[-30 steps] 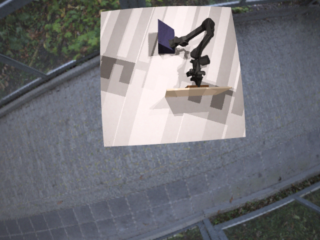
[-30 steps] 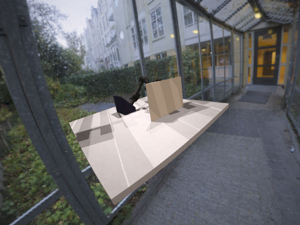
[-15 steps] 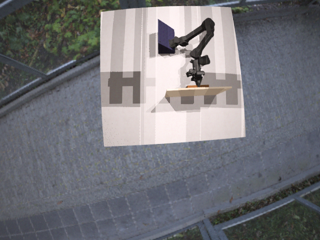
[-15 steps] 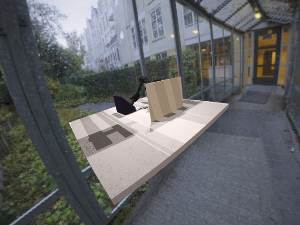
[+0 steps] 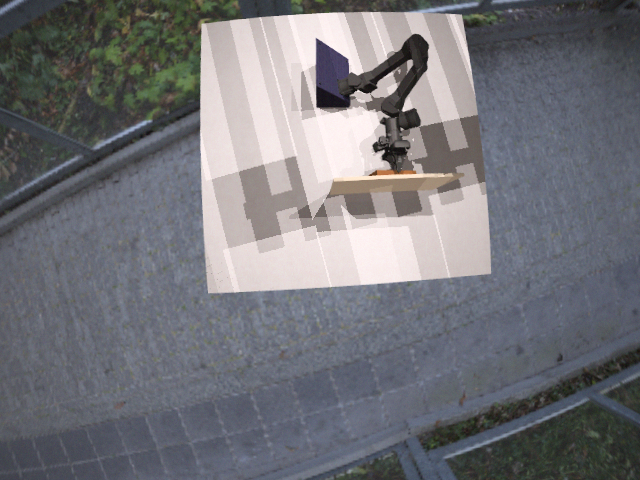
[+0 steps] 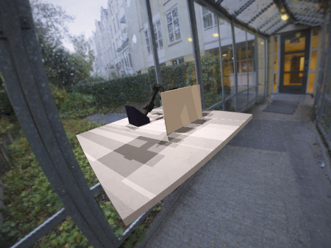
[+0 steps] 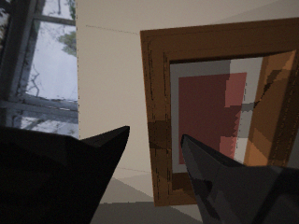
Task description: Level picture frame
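Note:
The picture frame (image 5: 383, 172) (image 7: 206, 43), brown wood around a white mount and red picture, hangs against the tan wall panel (image 5: 392, 184) (image 6: 181, 109) (image 7: 109, 70). In the wrist view its top bar slopes up to the right and its left bar leans, lower end to the right, while the panel's left edge is nearly upright. My gripper (image 5: 397, 168) (image 7: 155, 134) is open, one fingertip left of the frame's left bar, the other over the picture, with gaps to the bar. Screw and notched strip are hidden. The panel hides the frame in the exterior view.
A dark blue wedge-shaped block (image 5: 329, 77) (image 6: 136, 117) stands on the pale table (image 5: 258, 124) (image 6: 197, 138), beside the arm's lower end. The panel stands upright on the table, with its back toward the exterior camera. Shadows cross the table and frame.

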You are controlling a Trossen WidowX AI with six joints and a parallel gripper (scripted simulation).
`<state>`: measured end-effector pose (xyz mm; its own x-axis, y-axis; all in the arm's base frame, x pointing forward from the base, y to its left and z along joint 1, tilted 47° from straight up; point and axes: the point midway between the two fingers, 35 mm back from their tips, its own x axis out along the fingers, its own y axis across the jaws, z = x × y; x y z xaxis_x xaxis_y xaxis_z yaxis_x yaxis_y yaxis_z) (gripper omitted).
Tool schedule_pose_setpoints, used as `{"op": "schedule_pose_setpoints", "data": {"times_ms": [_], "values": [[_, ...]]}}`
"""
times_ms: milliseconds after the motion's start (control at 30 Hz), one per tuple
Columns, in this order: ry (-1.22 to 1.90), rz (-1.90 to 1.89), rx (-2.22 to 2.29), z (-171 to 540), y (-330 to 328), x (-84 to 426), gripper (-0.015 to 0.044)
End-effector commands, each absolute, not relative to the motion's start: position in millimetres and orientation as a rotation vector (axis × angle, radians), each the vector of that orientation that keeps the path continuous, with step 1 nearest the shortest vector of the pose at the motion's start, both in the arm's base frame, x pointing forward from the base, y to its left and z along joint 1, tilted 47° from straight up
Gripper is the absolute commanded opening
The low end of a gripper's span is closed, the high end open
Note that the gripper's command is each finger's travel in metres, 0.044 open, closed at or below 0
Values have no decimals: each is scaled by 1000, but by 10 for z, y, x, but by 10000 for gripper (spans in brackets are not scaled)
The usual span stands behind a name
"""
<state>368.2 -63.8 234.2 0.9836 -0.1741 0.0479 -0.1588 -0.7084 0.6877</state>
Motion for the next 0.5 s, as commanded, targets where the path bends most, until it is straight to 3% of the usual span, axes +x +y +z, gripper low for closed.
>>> {"op": "schedule_pose_setpoints", "data": {"times_ms": [0,300,467], "values": [[-231,-33,2313,2370,-586,3460,260],[-220,-57,2131,2256,-447,2807,260],[-224,-43,2141,2310,-452,2824,260]]}}
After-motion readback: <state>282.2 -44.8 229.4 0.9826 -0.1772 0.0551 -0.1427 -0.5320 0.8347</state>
